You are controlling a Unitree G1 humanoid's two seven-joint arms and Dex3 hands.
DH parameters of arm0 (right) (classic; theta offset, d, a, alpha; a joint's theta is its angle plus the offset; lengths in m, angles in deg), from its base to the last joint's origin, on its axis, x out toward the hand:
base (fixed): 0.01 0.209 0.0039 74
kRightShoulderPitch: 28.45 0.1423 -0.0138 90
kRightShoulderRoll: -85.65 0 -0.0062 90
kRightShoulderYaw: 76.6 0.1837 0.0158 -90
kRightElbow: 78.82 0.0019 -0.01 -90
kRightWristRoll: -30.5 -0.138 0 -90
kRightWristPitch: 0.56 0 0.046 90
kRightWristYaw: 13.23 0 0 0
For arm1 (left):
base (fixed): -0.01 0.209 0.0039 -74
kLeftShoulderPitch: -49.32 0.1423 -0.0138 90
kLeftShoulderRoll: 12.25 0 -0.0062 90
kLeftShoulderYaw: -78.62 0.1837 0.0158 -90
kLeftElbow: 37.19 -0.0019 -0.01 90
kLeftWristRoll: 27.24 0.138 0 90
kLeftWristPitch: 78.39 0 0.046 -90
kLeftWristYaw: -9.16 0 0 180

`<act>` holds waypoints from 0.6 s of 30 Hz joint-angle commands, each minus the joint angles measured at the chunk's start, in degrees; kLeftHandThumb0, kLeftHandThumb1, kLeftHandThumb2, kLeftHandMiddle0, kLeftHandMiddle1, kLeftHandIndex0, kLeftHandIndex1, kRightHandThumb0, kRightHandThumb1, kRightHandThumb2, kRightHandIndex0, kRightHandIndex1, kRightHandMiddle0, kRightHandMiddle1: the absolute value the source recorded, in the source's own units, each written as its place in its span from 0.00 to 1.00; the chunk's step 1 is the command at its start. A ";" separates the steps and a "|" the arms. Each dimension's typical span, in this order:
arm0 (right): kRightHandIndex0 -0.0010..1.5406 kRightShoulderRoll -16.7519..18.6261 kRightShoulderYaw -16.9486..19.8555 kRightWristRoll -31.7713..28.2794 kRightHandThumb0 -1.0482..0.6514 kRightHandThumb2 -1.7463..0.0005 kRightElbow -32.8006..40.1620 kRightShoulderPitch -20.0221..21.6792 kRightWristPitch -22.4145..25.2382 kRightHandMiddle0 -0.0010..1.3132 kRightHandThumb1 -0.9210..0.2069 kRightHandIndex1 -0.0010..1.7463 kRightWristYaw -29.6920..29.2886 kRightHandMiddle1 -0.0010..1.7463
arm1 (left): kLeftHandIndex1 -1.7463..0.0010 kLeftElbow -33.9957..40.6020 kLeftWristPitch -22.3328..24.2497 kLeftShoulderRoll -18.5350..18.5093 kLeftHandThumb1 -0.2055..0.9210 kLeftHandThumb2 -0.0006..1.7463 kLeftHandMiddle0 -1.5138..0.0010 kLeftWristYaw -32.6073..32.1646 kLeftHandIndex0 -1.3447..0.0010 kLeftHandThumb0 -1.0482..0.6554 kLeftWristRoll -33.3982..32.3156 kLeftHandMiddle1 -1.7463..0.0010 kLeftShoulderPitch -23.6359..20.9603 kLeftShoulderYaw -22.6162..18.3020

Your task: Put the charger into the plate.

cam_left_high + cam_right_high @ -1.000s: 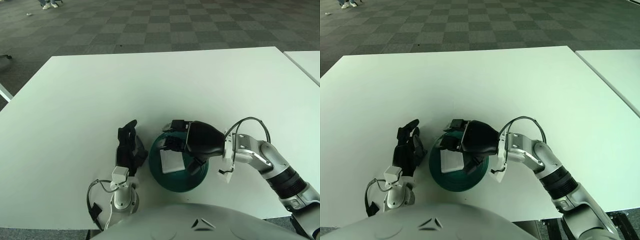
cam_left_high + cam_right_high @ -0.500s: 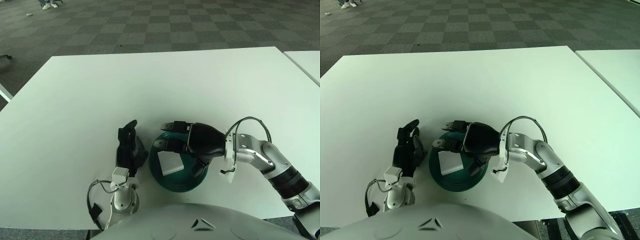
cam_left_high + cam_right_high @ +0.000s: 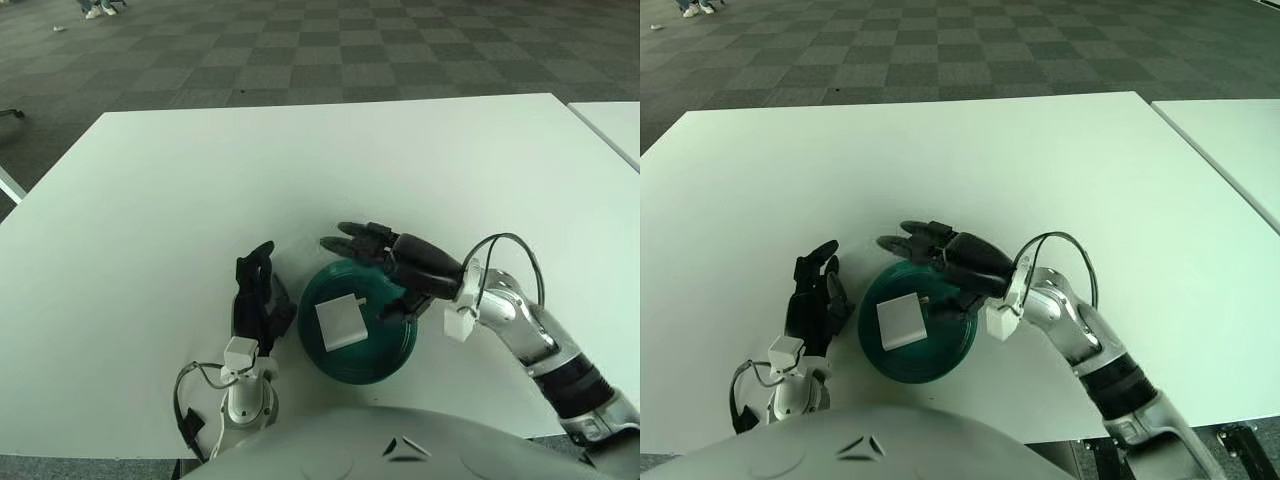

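A white square charger (image 3: pixel 340 322) lies inside the dark green plate (image 3: pixel 390 355) near the table's front edge. My right hand (image 3: pixel 385 262) hovers over the plate's far rim with its fingers spread, holding nothing. My left hand (image 3: pixel 256 297) rests on the table just left of the plate, fingers relaxed and empty.
The white table (image 3: pixel 300 170) stretches away behind the plate. A second white table (image 3: pixel 615 125) stands at the far right. A cable (image 3: pixel 505 245) loops over my right wrist.
My right hand has let go of the charger, opened its fingers and lifted back to the right. The charger now lies uncovered in the plate. The left hand has not moved.
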 commanded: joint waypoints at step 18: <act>0.23 21.49 19.09 -40.96 0.13 0.58 12.27 -17.85 35.28 0.00 0.00 0.05 -14.91 0.55 | 0.36 0.36 -3.51 -0.96 1.00 0.54 0.71 2.66 0.95 0.13 -3.42 0.94 4.09 -0.54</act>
